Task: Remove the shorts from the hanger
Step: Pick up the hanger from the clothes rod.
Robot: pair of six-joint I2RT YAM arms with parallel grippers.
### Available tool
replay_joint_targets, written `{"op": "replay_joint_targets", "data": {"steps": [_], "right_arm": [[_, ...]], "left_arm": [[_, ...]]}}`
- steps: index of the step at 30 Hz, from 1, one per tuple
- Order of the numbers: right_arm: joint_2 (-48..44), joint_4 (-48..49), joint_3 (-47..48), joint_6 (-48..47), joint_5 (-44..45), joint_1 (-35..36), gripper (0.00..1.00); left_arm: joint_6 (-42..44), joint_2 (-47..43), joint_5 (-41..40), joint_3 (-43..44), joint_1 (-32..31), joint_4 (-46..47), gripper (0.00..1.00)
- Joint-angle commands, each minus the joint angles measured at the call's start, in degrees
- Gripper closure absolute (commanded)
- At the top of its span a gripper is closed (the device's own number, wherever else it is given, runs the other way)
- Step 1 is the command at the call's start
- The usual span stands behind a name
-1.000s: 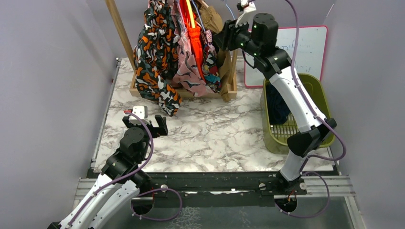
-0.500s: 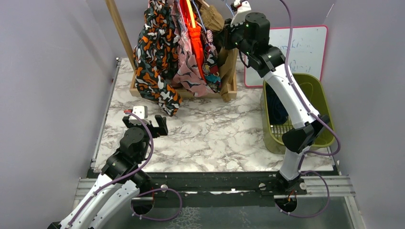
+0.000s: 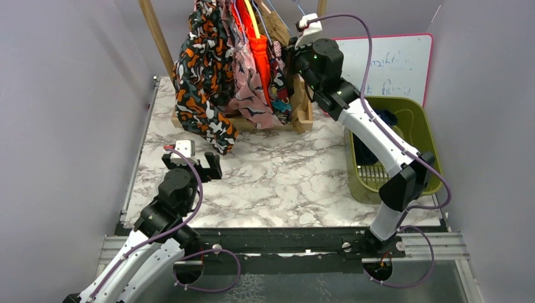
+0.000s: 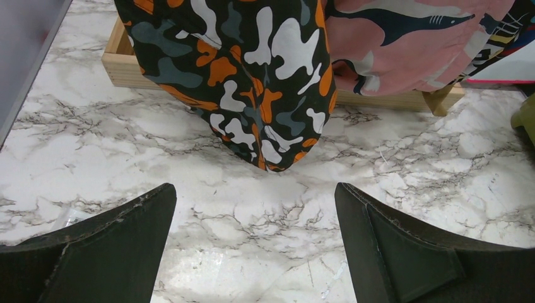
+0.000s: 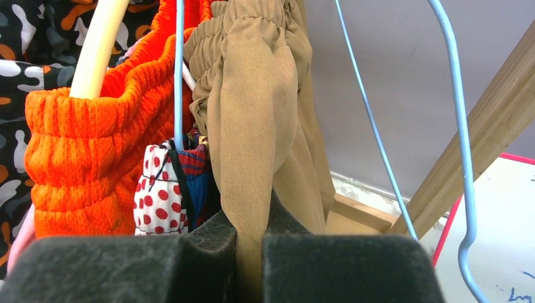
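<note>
Top external view: The right claw (image 3: 291, 60) is raised at the far edge of the white marble tabletop (image 3: 284, 183), pressed against the right end of a row of garments hanging on the light wooden rack (image 3: 303, 117). From left to right the row holds black-orange-white blotch-print fabric shorts (image 3: 199, 76), pink print fabric shorts (image 3: 249, 95), bright orange ribbed shorts (image 3: 260, 57), multicolour print shorts (image 3: 279, 88) and tan soft-fabric shorts (image 3: 272, 22). An olive-green plastic basket (image 3: 423, 126) sits at the right edge and holds dark navy fabric (image 3: 366, 148). A pink-framed whiteboard (image 3: 404, 69) leans behind the basket. The left claw (image 3: 192, 165) is low, near the left edge, and apart from the garments.

Left wrist view: The left claw (image 4: 253, 189) has its two black fingers (image 4: 94, 252) spread wide with only bare marble between them; it grips nothing. The hem of the blotch-print shorts (image 4: 252, 82) hangs ahead of it, down to the tabletop or just above it. The pink print shorts (image 4: 410, 44) hang to the right, in front of the rack's base frame (image 4: 126, 63).

Right wrist view: The right claw (image 5: 249, 252) has its foam pads (image 5: 340, 265) pressed together on a fold of the tan soft-fabric shorts (image 5: 258, 107), which hang bunched at the waistband. Just beside them to the left are the bright orange ribbed shorts (image 5: 82, 145) and a red-and-white spotted fabric (image 5: 154, 196). A pale blue wire hanger (image 5: 460, 126) hangs bare on the right, before a slanted rack post (image 5: 479, 145).
</note>
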Motion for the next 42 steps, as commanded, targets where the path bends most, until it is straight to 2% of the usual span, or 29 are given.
{"op": "replay_joint_targets", "data": {"steps": [1, 6, 16, 20, 31, 42], "right_arm": [[-4.8, 17.2, -5.0, -0.1, 2.9, 1.5, 0.99], [-5.8, 25.7, -8.9, 0.4, 4.7, 1.6, 0.99], [-7.2, 28.8, -11.1, -0.2, 4.8, 1.7, 0.99], [-6.4, 21.3, -5.1, 0.6, 5.1, 1.7, 0.99], [-12.2, 14.6, -8.4, 1.5, 8.1, 1.7, 0.99], [-25.9, 4.0, -22.0, 3.8, 5.0, 1.7, 0.99]], "left_arm": [[0.1, -0.7, 0.0, -0.4, 0.3, 0.8, 0.01], [0.1, -0.7, 0.0, -0.3, 0.3, 0.7, 0.01], [0.1, -0.6, -0.1, -0.3, 0.3, 0.7, 0.01], [0.0, -0.7, 0.0, -0.4, 0.3, 0.7, 0.01], [-0.1, -0.6, 0.2, -0.3, 0.3, 0.7, 0.01], [-0.1, -0.4, 0.5, -0.3, 0.3, 0.7, 0.01]]}}
